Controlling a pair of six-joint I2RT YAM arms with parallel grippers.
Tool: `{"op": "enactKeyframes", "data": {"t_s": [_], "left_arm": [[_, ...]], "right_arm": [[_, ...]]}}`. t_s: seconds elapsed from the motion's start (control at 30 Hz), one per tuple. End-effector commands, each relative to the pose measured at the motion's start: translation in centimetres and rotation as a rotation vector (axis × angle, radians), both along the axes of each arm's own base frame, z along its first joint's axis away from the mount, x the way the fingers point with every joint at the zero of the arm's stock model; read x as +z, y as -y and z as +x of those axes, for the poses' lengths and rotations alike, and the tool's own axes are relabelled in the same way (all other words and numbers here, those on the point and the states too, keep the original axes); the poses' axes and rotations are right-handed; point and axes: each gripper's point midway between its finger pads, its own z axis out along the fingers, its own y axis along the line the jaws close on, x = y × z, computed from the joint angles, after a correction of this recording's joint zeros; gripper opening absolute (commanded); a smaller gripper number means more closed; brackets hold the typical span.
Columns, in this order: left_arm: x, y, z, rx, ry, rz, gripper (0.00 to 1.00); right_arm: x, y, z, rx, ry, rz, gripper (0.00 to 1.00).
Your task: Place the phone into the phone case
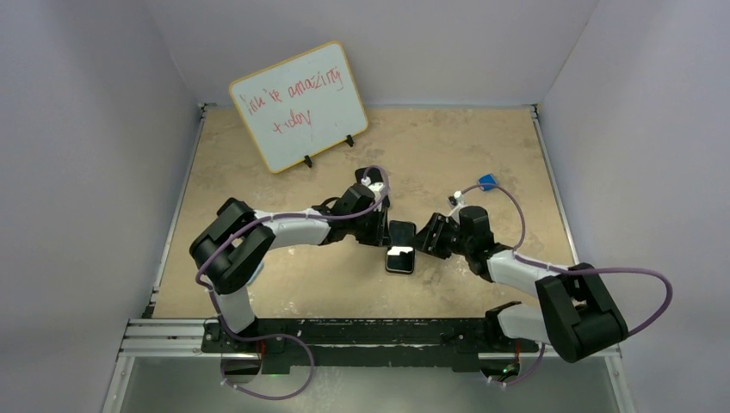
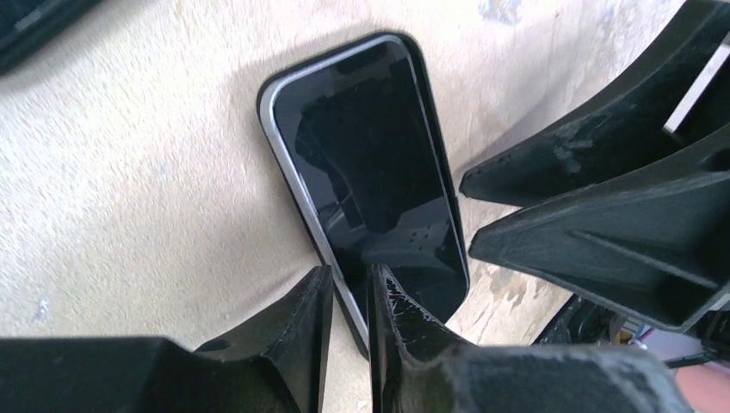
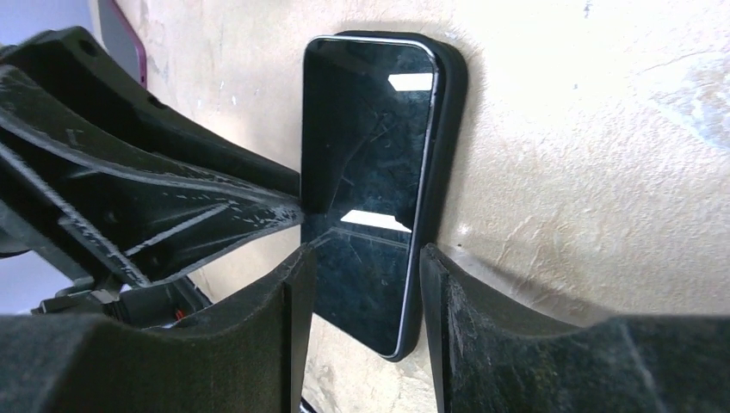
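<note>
Phone [image 3: 366, 155] lies screen-up on the table [image 1: 482, 155], at centre of the top view, between the two arm tips. It sits inside the phone case [image 3: 449, 146]. In the right wrist view the black wall runs along the phone's right side and around its top end. The opposite long side is mostly in plain view in the left wrist view, its silver edge showing above the black case. Left gripper [image 2: 349, 280]: fingers nearly together with a narrow gap, one tip over the glass and one outside it, the phone's silver edge between them. We cannot tell whether they bite or merely press. Right gripper [image 3: 361, 258]: fingers apart, straddling the phone's end at lower centre of its own view, holding nothing. We judge insertion largely done and the step in hand to be seating the last edge. The next move calls for a downward press along the opposite long side and its corners, with the case braced so it does not slide.
</note>
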Motion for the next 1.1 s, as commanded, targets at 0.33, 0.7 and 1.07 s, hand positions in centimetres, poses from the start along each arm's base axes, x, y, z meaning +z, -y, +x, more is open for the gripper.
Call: {"op": "enactKeyframes", "data": {"t_s": [0.33, 0.7, 1.07], "left_arm": [[-0.9, 1.8, 1.0, -0.097, 0.076, -0.009, 0.05], [-1.0, 0.0, -1.1, -0.086, 0.031, -0.046, 0.05], [-0.7, -0.8, -2.0, -0.069, -0.016, -0.117, 0.08]], "right_arm": [[-0.5, -1.2, 1.5, 0.025, 0.004, 0.029, 0.53], [6.1, -4.4, 0.8, 0.181, 0.191, 0.326, 0.55], [7.1, -4.7, -0.2, 0.174, 0.181, 0.434, 0.56]]}}
